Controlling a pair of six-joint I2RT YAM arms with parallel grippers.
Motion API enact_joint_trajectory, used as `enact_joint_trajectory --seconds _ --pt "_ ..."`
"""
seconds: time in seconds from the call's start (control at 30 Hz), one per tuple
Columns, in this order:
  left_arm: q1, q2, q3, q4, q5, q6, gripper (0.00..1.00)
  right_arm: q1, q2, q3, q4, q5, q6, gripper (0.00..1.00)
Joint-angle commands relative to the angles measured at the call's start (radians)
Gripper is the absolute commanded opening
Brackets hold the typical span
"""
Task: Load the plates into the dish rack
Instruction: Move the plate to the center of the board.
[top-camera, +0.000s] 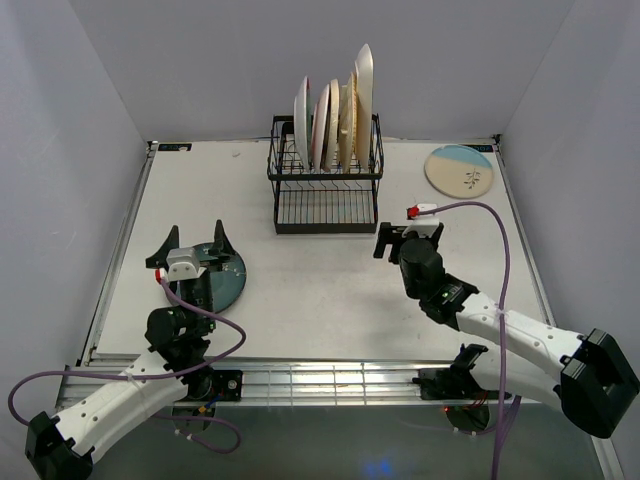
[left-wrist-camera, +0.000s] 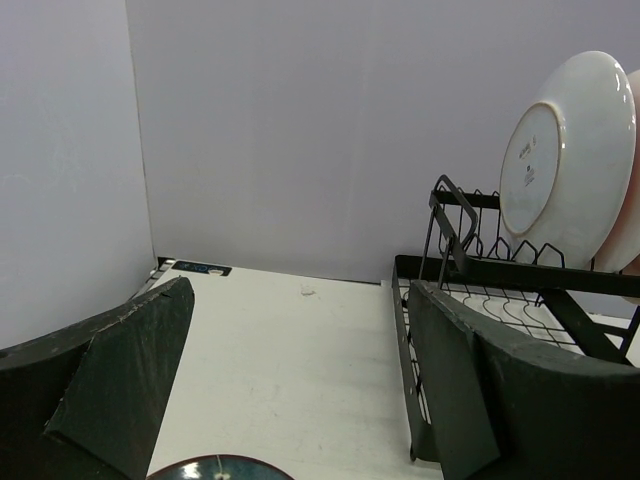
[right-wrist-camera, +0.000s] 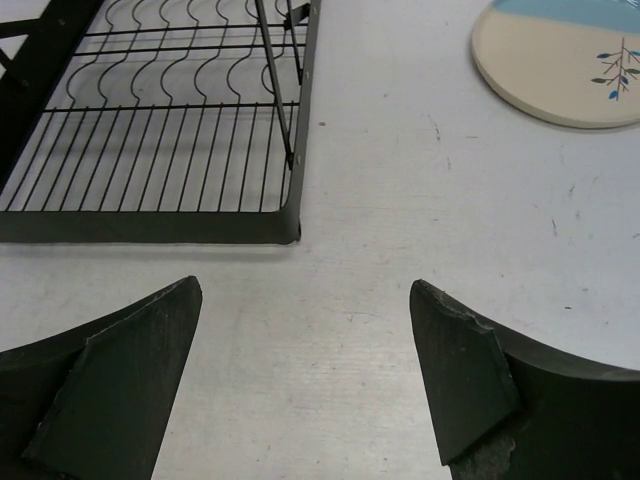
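The black wire dish rack (top-camera: 325, 190) stands at the back middle with several plates (top-camera: 335, 125) upright in its upper slots. It also shows in the left wrist view (left-wrist-camera: 500, 290) and the right wrist view (right-wrist-camera: 160, 150). A dark teal plate (top-camera: 222, 280) lies flat at the left, under my left gripper (top-camera: 196, 243), which is open and empty above it; its rim shows in the left wrist view (left-wrist-camera: 220, 468). A cream-and-blue sprig plate (top-camera: 459, 170) lies flat at the back right, also in the right wrist view (right-wrist-camera: 565, 60). My right gripper (top-camera: 405, 240) is open and empty, just right of the rack's front corner.
Grey walls close in the table on three sides. The table's near edge is a metal rail (top-camera: 320, 380) with both arm bases. A purple cable (top-camera: 500, 260) loops over the right arm.
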Motion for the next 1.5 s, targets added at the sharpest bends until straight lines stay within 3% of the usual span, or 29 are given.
enact_joint_trajectory --seconds 0.0,0.27,0.63,0.77,0.97,1.1,1.2,1.47 --pt "0.003 -0.005 0.015 0.015 -0.008 0.010 0.98 -0.039 0.035 0.055 -0.018 0.031 0.019 0.90" --pt "0.003 0.003 0.022 0.009 -0.016 0.007 0.98 -0.065 0.136 0.144 -0.099 -0.028 0.048 0.90" --pt "0.003 0.025 0.027 0.007 -0.016 0.007 0.98 -0.065 0.159 0.219 -0.332 0.343 0.395 0.90" --pt "0.003 0.021 0.027 0.007 -0.019 0.007 0.98 -0.065 0.162 0.236 -0.380 0.406 0.387 0.90" --pt "0.003 -0.008 0.026 0.004 -0.016 0.007 0.98 -0.134 0.171 0.228 -0.302 0.264 0.181 0.90" --pt "0.003 -0.014 0.026 -0.003 -0.013 0.007 0.98 -0.246 0.246 0.277 -0.323 -0.051 0.094 0.90" --pt "0.003 -0.019 0.026 -0.010 -0.010 0.001 0.98 -0.344 0.269 0.288 -0.320 -0.165 0.088 0.90" --pt "0.003 -0.019 0.027 -0.026 -0.002 -0.011 0.98 -0.447 0.473 0.469 -0.313 -0.222 -0.023 0.90"
